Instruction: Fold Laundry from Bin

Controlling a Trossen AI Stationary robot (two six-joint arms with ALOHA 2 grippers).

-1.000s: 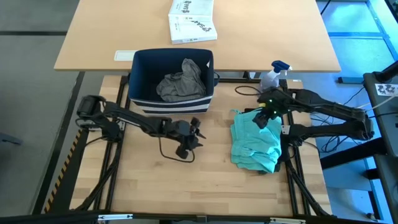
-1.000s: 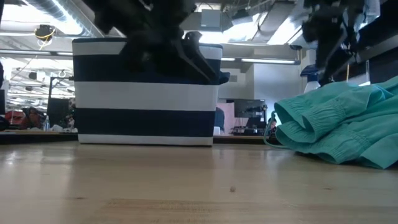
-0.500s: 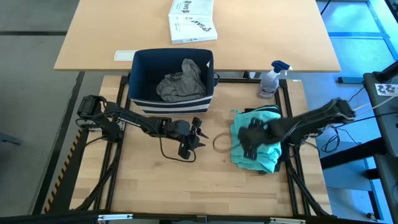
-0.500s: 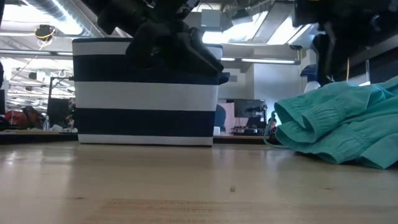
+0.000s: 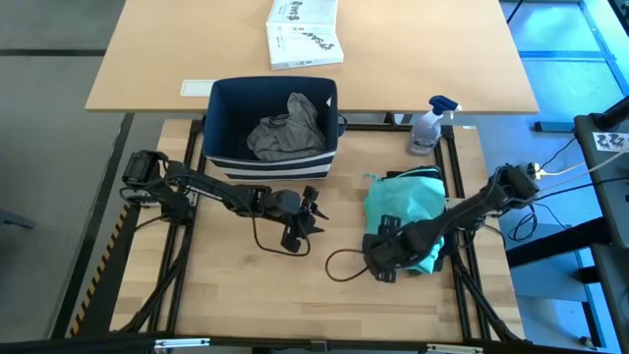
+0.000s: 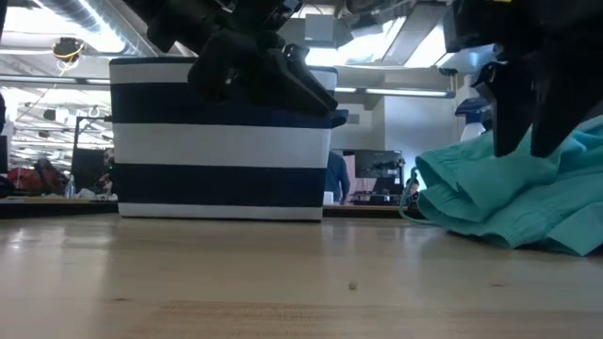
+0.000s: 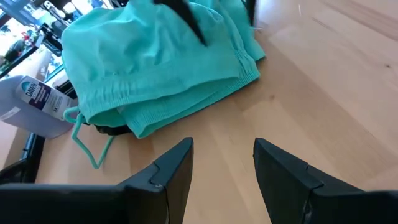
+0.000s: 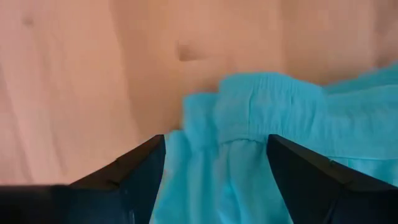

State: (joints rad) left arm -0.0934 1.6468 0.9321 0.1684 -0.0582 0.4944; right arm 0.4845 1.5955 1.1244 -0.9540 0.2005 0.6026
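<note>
A teal piece of laundry [image 5: 405, 205] lies crumpled on the wooden table at the right, its elastic hem [image 8: 261, 93] toward the table's middle. My right gripper [image 5: 379, 260] hangs open over its near left corner, fingers pointing down, one to each side of the hem [image 8: 214, 168]. Whether they touch the cloth I cannot tell. My left gripper [image 5: 311, 208] stands open above bare wood at mid-table, facing the teal piece [image 7: 155, 62]. The navy striped bin [image 5: 222, 123] sits at the far side with a grey garment [image 5: 287, 128] in it.
A spray bottle [image 5: 427, 122] stands at the far right, beyond the teal piece. A white printed box [image 5: 303, 33] lies on the farther table. My right gripper's own black cable [image 5: 339, 265] loops in the air to its left. Bare wood lies between the two grippers and along the near edge.
My right gripper has swung from the teal piece's far end toward the table's near edge and a little left, sinking and rolling as it went. It now hangs over the near left corner. Its fingers have stayed open. The cloth has not moved.
</note>
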